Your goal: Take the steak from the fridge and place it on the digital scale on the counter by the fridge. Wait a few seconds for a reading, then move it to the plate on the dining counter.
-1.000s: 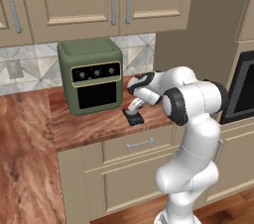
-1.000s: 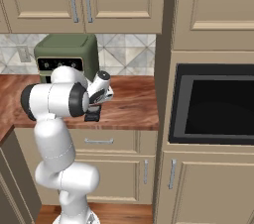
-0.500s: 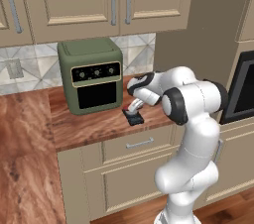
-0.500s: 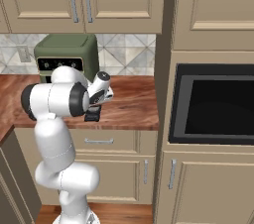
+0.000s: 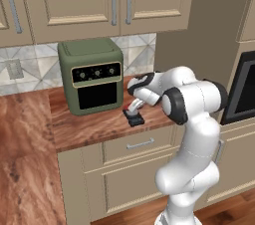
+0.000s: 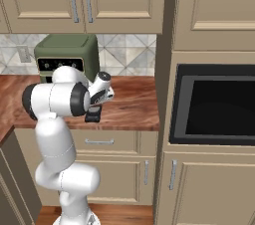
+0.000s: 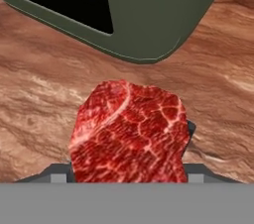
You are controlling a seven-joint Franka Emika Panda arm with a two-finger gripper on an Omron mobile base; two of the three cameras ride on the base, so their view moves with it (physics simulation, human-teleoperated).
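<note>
Red, marbled meat shows large in the hand view: the steak (image 7: 129, 131) is in front of the green toaster oven (image 5: 92, 74), with a dark corner of the digital scale (image 5: 134, 118) showing at its edge. The scale sits on the wood counter (image 5: 89, 127), just beside the oven's front corner. The gripper (image 5: 135, 108) hangs directly over the scale. I cannot tell if its fingers are closed on the steak.

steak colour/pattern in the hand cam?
Deep red with pale marbling lines across the steak, clearest in the hand view.
</note>
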